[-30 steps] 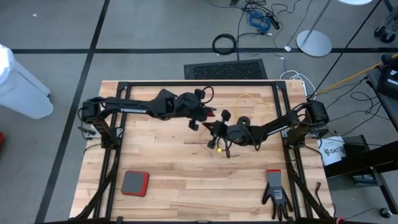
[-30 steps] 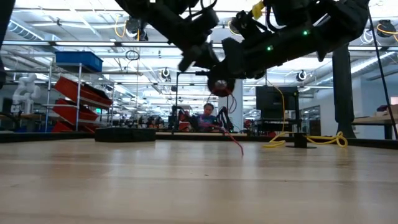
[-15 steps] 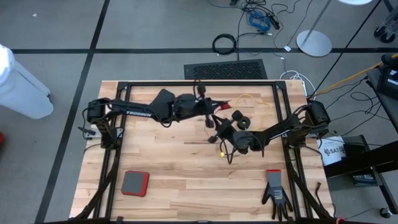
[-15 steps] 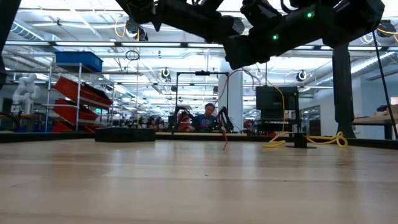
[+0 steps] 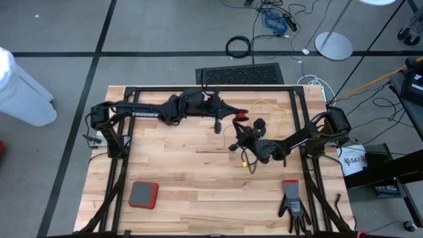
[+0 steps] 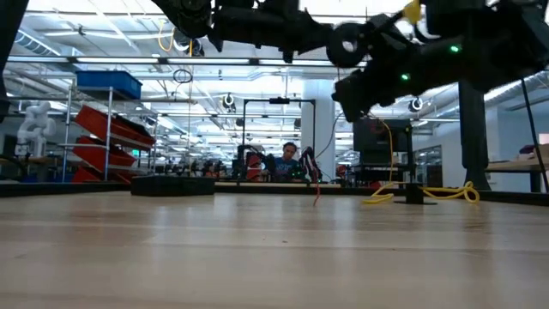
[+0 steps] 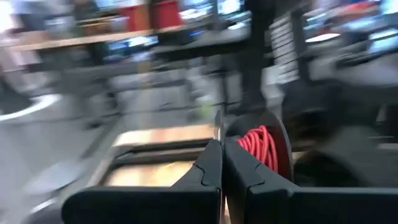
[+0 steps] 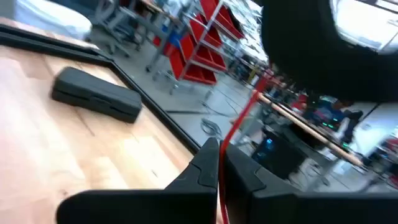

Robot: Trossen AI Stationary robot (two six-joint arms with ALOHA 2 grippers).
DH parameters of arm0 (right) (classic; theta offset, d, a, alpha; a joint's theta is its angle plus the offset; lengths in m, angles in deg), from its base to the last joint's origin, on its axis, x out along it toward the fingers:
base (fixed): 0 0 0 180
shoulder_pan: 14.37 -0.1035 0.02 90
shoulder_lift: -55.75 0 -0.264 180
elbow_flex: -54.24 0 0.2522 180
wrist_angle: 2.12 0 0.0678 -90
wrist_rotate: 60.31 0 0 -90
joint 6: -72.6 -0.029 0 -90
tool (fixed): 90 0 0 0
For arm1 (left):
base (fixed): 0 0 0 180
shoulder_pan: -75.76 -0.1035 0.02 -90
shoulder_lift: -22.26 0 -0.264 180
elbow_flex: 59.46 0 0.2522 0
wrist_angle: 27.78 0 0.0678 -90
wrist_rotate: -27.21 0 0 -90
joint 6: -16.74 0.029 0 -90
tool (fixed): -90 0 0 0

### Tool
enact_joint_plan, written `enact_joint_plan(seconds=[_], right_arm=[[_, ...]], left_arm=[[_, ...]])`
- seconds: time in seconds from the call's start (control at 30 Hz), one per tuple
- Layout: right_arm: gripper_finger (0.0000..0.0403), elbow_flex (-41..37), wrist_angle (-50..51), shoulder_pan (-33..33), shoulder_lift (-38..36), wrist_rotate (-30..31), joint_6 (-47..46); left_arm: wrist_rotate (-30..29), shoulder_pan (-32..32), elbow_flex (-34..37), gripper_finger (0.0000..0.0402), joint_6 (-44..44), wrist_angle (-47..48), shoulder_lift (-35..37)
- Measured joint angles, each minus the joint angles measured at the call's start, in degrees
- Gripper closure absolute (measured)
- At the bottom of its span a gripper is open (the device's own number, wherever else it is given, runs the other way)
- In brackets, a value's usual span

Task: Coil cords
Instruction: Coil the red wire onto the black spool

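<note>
the thin red cord (image 7: pixel 256 144), light and limp, is wound on a black reel (image 7: pixel 273 134). left end effector (image 7: pixel 221 163) pinches it just beside the reel; right end effector (image 8: pixel 217 163) clenches the strand. guide it near the reel.

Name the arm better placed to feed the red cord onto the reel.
Right, likely: the right gripper is shut on the red cord, which runs on past its fingers. The left gripper is shut close by the reel.

Pale planked wood table (image 5: pixel 178 172) with a smooth satin sheen; matt black metal frame (image 5: pixel 165 88).
</note>
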State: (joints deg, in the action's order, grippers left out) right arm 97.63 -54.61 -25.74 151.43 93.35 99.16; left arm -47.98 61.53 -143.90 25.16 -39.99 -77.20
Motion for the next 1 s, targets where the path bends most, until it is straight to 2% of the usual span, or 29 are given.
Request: enact_joint_plan(seconds=[0.1, 0.2, 0.37, 0.53, 0.67, 0.87, 1.0], right_arm=[[0.0402, -4.08, -6.89, 0.00, 0.00, -3.63, 0.76], [0.0402, -6.91, -11.20, 0.00, -0.66, -5.66, 1.17], [0.0402, -9.17, -10.57, -0.52, -5.19, -5.60, 2.03], [0.0400, -8.55, -3.22, -0.74, -12.58, -4.92, 4.13], [0.0399, -6.57, 6.30, -0.76, -18.71, -5.41, 2.87], [0.0399, -0.54, 25.13, -0.92, -23.83, -9.29, -5.89], [0.0399, 2.95, 30.79, -1.09, -23.90, -10.01, -9.61]], left_arm=[[10.87, -2.09, -0.02, 0.0401, -1.64, 1.06, 1.22], [17.06, -3.35, -0.07, 0.0401, -0.55, 4.99, 2.45], [22.86, -4.23, -0.04, 0.0401, 4.41, 11.46, 4.37], [23.02, -3.96, -0.05, 0.0401, 11.56, 17.68, 6.19], [19.84, -3.57, -0.07, 0.0401, 16.70, 21.19, 7.21], [4.91, -1.83, -0.07, 0.0401, 26.17, 24.21, 7.30], [-5.08, 0.56, -0.07, 0.0401, 31.69, 23.34, 7.30]])
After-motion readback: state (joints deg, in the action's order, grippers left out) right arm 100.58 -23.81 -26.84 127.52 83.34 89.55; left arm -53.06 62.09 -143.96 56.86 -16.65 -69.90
